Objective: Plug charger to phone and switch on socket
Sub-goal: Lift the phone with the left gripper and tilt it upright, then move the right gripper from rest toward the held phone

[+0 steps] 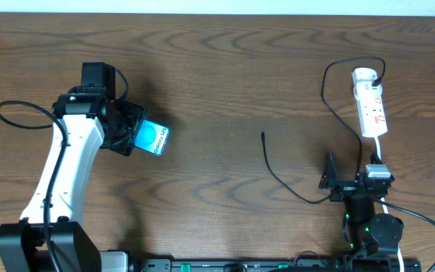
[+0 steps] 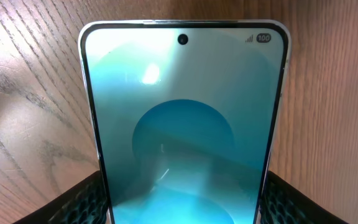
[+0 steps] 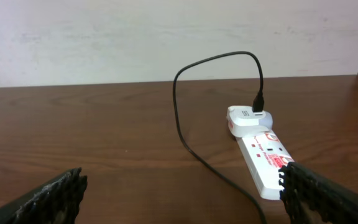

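Over on the left of the table (image 1: 217, 68), my left gripper (image 1: 143, 137) is closed across the width of the phone (image 1: 157, 140). The wrist view shows the pads (image 2: 73, 200) against both long edges, with the camera-hole end back under the wrist. Its long axis runs roughly sideways, from the gripper out toward the middle of the table, screen up; it is lifted off the wood. The end opposite the camera hole sticks out toward the middle of the table, in plain sight, so I judge the port may be easy to reach in this hold. My right gripper (image 1: 329, 178) is spread as wide as it goes and has nothing in it. The coming move turns on the charger (image 1: 272, 168). Its plug tip (image 1: 263, 135) lies free on the wood, to the left of the right gripper and a little farther from the base, much nearer the right arm and well apart from the phone. That last stretch of cable runs nearly straight away from the base, so I would set the right fingers across it just behind the tip. The socket (image 3: 263, 158) lies farther out ahead of the right gripper, with the charger's white adapter (image 3: 247, 118) plugged into its far end.
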You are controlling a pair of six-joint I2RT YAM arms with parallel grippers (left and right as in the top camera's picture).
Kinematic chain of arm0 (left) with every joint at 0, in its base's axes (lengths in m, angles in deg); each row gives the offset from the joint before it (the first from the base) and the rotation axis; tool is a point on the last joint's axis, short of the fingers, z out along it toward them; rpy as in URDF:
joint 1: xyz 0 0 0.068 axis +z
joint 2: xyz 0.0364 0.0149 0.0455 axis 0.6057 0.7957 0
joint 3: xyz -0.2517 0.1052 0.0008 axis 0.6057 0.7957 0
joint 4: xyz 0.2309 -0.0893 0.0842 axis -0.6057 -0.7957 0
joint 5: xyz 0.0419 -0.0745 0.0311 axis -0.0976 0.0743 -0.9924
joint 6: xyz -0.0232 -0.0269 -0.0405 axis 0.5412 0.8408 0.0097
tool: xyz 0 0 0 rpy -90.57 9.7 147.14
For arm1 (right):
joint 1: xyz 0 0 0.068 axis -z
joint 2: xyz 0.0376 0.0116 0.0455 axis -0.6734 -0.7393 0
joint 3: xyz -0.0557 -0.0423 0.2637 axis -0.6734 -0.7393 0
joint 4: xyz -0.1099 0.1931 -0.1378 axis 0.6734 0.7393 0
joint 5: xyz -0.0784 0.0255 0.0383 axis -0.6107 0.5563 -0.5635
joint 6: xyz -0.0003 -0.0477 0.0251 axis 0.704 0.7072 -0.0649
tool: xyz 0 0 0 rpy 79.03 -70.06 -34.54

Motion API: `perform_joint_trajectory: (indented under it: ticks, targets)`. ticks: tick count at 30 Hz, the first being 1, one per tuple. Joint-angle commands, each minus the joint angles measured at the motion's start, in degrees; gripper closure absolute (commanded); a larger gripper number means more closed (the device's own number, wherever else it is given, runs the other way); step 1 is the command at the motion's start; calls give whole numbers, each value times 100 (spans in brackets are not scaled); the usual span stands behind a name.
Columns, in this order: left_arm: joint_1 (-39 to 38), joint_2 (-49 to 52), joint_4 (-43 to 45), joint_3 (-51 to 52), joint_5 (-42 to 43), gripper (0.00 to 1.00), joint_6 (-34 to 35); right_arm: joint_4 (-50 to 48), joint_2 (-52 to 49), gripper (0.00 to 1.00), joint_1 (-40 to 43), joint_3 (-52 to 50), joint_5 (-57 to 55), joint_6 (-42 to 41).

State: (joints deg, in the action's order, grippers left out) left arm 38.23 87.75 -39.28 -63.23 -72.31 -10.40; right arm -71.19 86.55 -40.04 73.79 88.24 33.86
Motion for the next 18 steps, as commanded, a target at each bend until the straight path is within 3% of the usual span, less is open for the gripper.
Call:
perform_joint_trajectory:
  ticks: [1,9,14,18]
  targets:
    - [-13,-2,35,-94,-79,93,-151,24,31,1,-50,-7,-66,92]
    - [-13,-2,118,-94,-79,93,-223,-535,31,1,-50,35,229,-273]
    - [-13,-2,201,-94,-74,93,-219,127,-271,1,-50,549,409,-297]
    - [-13,-2,201,-94,-72,93,-219,586,-1204,1,-50,1377,549,-297]
